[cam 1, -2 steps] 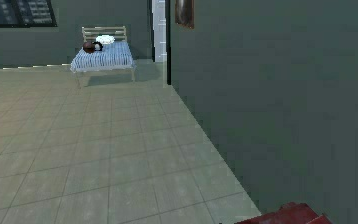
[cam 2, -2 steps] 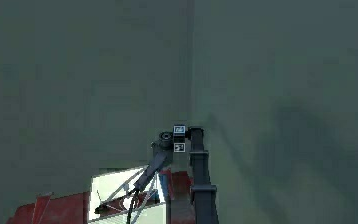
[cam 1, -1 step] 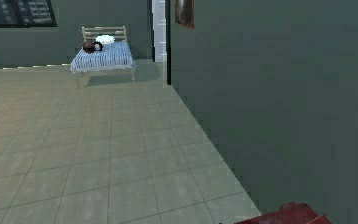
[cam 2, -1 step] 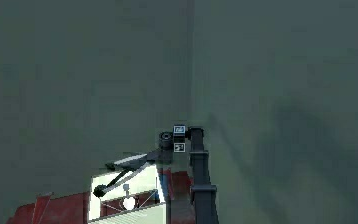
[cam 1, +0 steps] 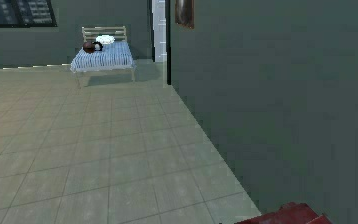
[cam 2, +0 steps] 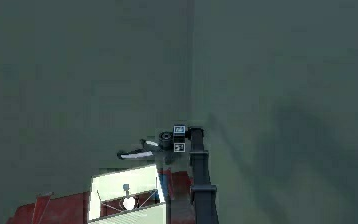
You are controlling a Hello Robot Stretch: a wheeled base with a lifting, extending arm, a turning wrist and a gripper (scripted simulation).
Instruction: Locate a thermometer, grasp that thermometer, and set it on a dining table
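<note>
Near a white box [cam 2: 127,192], end effector [cam 2: 127,155] with a pale sliver [cam 2: 142,151] at its tip, hold uncertain.

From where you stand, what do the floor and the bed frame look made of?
Floor: pale tile with a matte finish, judging by its grid of joint lines. Bed frame: white-painted rails, probably wood, though painted metal would look alike.
</note>
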